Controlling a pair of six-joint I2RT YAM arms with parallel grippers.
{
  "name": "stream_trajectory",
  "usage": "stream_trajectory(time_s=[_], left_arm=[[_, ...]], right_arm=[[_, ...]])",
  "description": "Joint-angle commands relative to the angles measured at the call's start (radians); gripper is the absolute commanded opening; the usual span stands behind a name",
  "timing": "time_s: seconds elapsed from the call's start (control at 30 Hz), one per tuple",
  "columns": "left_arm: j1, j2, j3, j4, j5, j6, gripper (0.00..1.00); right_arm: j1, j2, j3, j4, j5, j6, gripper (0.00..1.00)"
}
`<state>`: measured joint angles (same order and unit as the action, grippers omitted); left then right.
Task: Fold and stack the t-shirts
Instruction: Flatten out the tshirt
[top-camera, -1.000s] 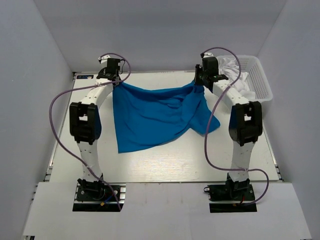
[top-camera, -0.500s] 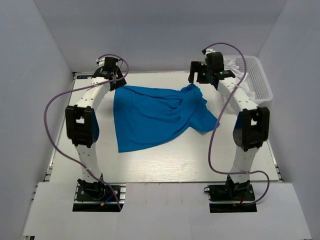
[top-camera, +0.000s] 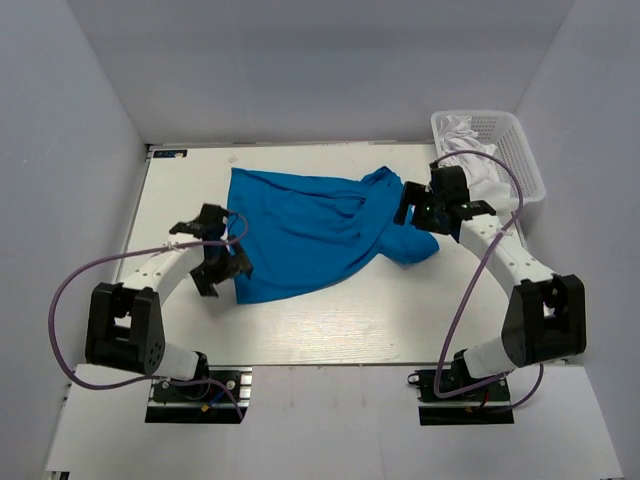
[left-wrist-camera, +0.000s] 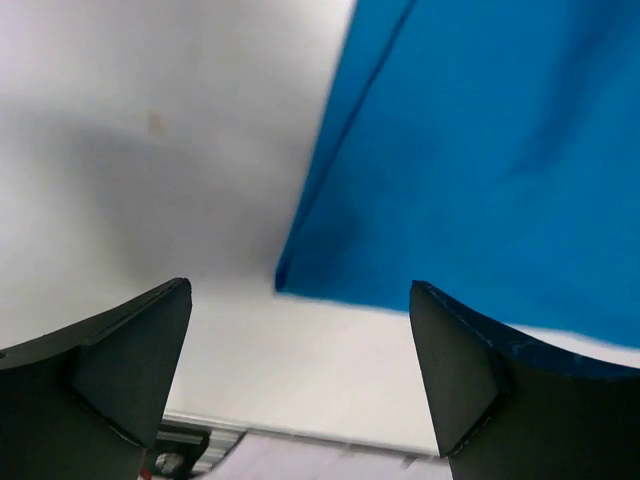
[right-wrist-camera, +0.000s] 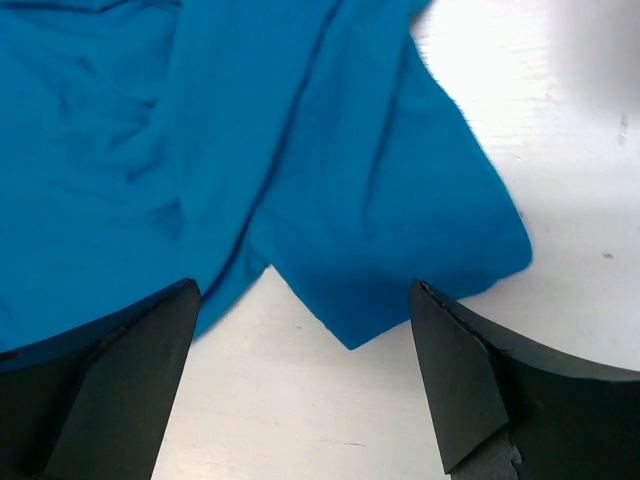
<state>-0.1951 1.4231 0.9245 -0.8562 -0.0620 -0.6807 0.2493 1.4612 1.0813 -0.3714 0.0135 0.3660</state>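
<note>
T-shirt released (blue, perhaps doubled at right), left gripper and right gripper wide, hovering over it

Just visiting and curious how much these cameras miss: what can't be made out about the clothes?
1. Top view: how many white garments lie in the basket; they are bunched and its wall hides the lower ones.
2. Top view: the blue t-shirt is crumpled on its right side; folds hide how its layers lie.
3. Left wrist view: only one shirt corner shows; the frame's top and right edges cut off the rest.
</note>
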Motion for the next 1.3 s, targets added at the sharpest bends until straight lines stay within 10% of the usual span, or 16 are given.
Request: stream_trajectory(time_s=[0.0, 1.27], left_arm=[[-0.012, -0.061, -0.129, 0.035, 0.184, -0.028, 1.00], [-0.035, 0.026, -0.182, 0.144, 0.110, -0.060, 0.61]], right_arm=[[-0.015, -0.050, -0.027, 0.008, 0.083, 0.073, 0.90], [-0.145, -0.045, -0.041, -0.035, 0.006, 0.062, 0.90]])
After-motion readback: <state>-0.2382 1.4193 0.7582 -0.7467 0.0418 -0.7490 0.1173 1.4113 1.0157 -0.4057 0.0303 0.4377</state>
